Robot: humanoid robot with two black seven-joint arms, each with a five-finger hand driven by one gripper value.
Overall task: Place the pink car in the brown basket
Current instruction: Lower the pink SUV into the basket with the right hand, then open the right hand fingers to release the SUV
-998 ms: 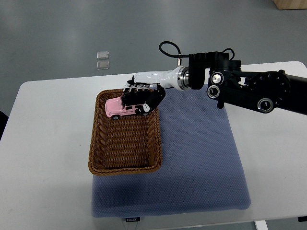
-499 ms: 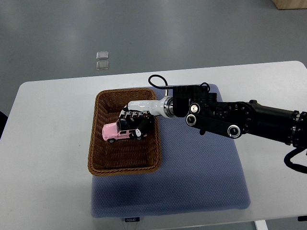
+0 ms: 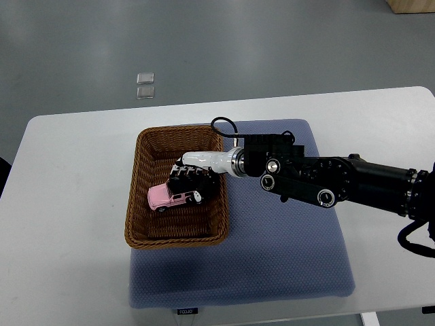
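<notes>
The right hand reached in from the right, low inside the brown basket, its dark fingers curled over the rear and roof of the pink car. The car sat tilted within the basket's middle, nose toward the left wall. From where I stood it was hard to say whether its wheels touched the woven floor or hung just above it. The basket rested on the white surface, overlapping the left edge of a blue mat. The left arm was nowhere to be seen. I judged this the placing step, nearly done. The next move would call for the fingers to loosen, then a clean lift clear of the basket's rim without dragging the car along.
</notes>
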